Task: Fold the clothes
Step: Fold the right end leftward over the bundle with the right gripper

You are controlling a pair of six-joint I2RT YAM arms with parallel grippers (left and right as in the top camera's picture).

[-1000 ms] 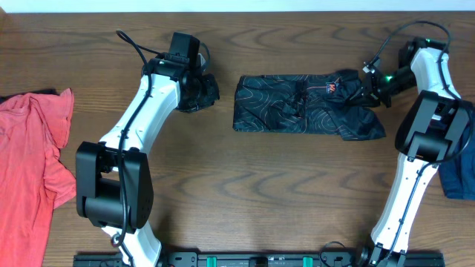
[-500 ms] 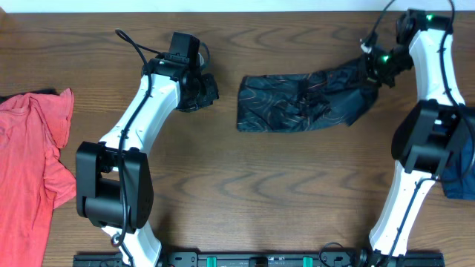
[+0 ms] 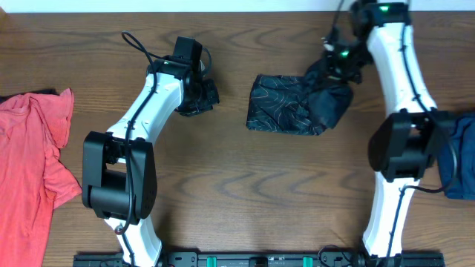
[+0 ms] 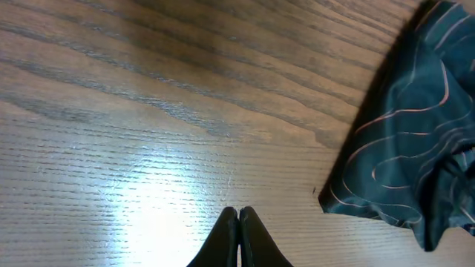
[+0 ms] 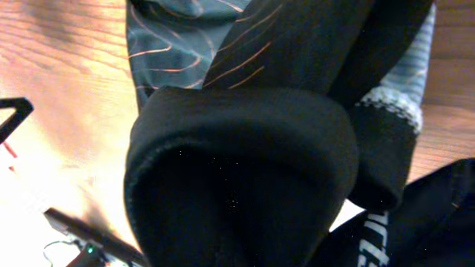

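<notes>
One crumpled black jersey [image 3: 286, 107], orange contour lines, on wood-grain table [image 3: 237, 185].

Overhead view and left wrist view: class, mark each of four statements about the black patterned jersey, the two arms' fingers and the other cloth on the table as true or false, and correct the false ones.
1. The black jersey with thin orange contour lines lies spread flat. False: one end is bunched up and gripped by the right fingers.
2. The left fingers are shut with nothing between them. True.
3. The left fingers touch the jersey. False: bare wooden table lies between them and the jersey.
4. A coral-red garment lies at the left edge of the overhead view. True.
</notes>
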